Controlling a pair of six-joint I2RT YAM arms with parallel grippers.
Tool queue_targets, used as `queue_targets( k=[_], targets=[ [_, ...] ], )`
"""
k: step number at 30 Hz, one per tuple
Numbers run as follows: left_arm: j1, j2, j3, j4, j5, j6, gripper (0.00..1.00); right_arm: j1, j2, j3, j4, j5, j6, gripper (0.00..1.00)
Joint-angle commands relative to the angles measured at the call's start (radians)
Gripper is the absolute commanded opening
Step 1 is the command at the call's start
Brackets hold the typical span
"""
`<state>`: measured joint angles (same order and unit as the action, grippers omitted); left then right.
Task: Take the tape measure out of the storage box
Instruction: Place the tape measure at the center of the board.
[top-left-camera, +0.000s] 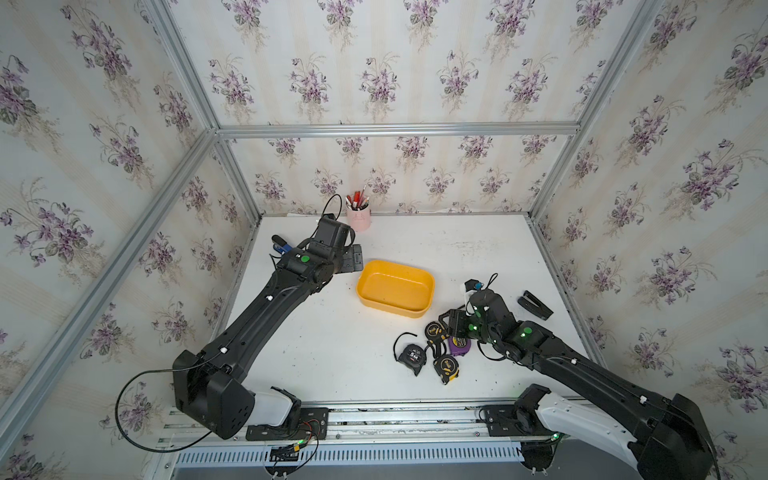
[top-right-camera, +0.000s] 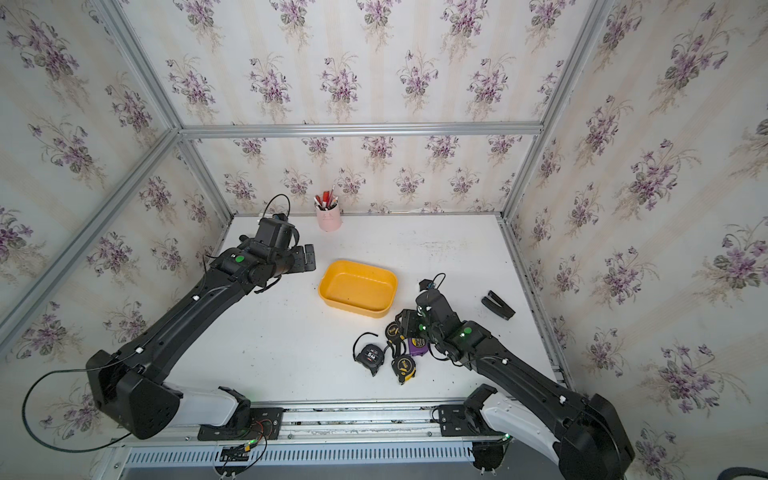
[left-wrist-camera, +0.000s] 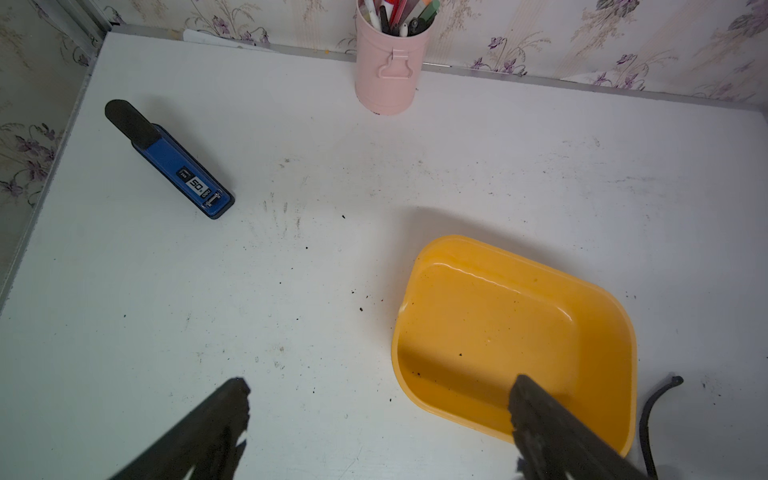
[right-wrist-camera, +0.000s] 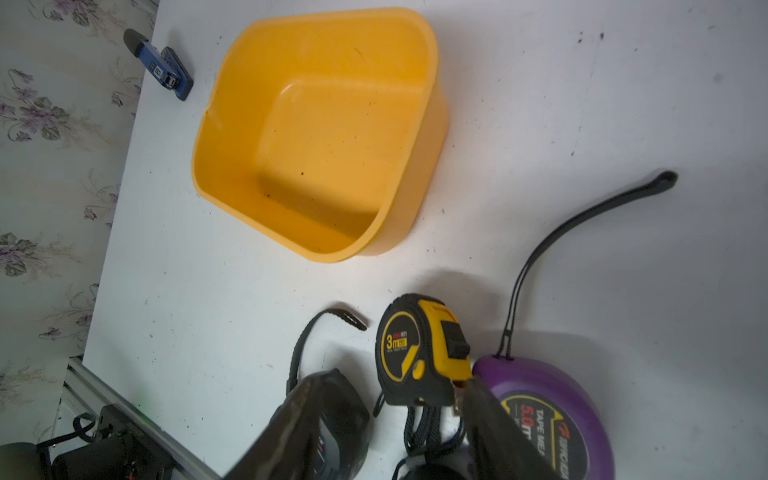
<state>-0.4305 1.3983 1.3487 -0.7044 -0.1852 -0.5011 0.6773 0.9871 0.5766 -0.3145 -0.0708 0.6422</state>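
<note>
One storage box (top-left-camera: 395, 289), a yellow tub, sits empty at the centre of the white table (top-left-camera: 324, 340) in both top views. Four tape measures lie on the table outside it, clustered just below and right of it. They are a black tape measure (top-left-camera: 412, 356) marked "5M", a purple tape measure (top-left-camera: 460, 345), an upper black-and-yellow tape measure (top-left-camera: 435, 331) and a lower black-and-yellow tape measure (top-left-camera: 446, 367). In the right wrist view the purple case (right-wrist-camera: 552, 415) reads "5.0m" and "TAPE MEA", the rest being hidden. The black-and-yellow case there (right-wrist-camera: 411, 353) reads "3m" and lies just ahead of the right gripper (right-wrist-camera: 390, 382). That gripper's jaws stand partly apart: one fingertip is at the case's yellow edge and the other is clear of it, so nothing is clamped. The left gripper (left-wrist-camera: 380, 382) is spread wide and empty, left of the box in the top views. One pink pen cup (top-left-camera: 359, 218) stands at the table's upper edge. One blue stapler (left-wrist-camera: 183, 174) carries a label reading "50". One black stapler (top-left-camera: 535, 304) lies at the right.
</note>
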Motion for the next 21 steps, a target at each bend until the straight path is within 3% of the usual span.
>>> queue_targets(
  k=[1,21],
  targets=[
    [0.001,0.004,0.009,-0.004,-0.002,-0.014,1.00,0.001,0.028,-0.005,-0.033,-0.038,0.005,0.57],
    [0.001,-0.007,0.000,-0.007,-0.022,-0.001,1.00,0.001,0.163,-0.051,0.098,-0.158,-0.019,0.49]
  ],
)
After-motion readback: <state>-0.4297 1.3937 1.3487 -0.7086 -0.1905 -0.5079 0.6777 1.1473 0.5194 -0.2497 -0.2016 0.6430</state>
